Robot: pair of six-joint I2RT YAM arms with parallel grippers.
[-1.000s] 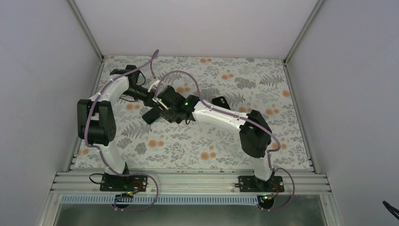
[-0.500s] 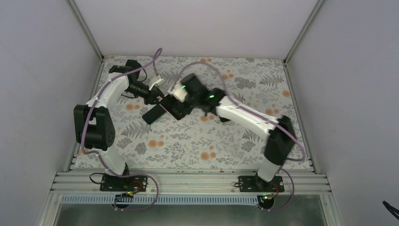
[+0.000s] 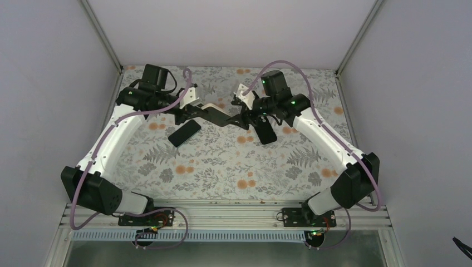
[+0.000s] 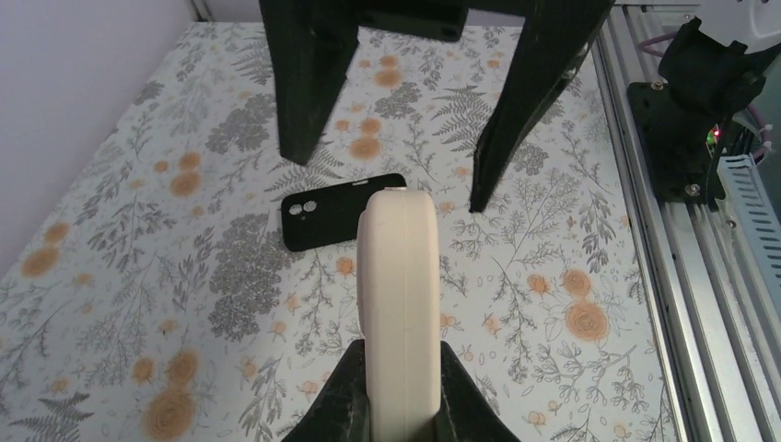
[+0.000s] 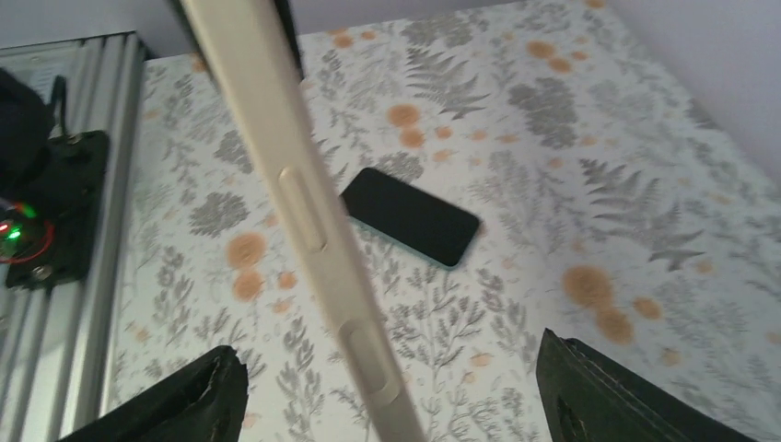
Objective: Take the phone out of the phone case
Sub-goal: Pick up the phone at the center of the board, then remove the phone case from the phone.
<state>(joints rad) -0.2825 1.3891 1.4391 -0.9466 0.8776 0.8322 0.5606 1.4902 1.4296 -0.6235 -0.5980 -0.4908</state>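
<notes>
My left gripper (image 3: 195, 109) (image 4: 399, 359) is shut on one end of a cream phone case (image 4: 398, 276) and holds it edge-on above the table. In the top view the cream case (image 3: 210, 106) reaches right towards my right gripper (image 3: 240, 118), with a dark face along its lower side. My right gripper (image 5: 391, 368) is open wide, and the case's edge with button cutouts (image 5: 313, 230) passes between its fingers (image 5: 184, 396) without touching them. I cannot tell whether a phone sits inside the case.
A black slab with camera lenses (image 4: 341, 223) (image 3: 266, 132) lies on the floral table under the right gripper. Another flat black phone-like slab (image 5: 410, 216) (image 3: 184, 133) lies under the left gripper. Metal rail and arm bases (image 4: 691, 120) run along the near edge.
Both arms have swung apart and back. The right gripper moved right, away from the left one. The cream case now hangs between them. Both black slabs stayed put.
</notes>
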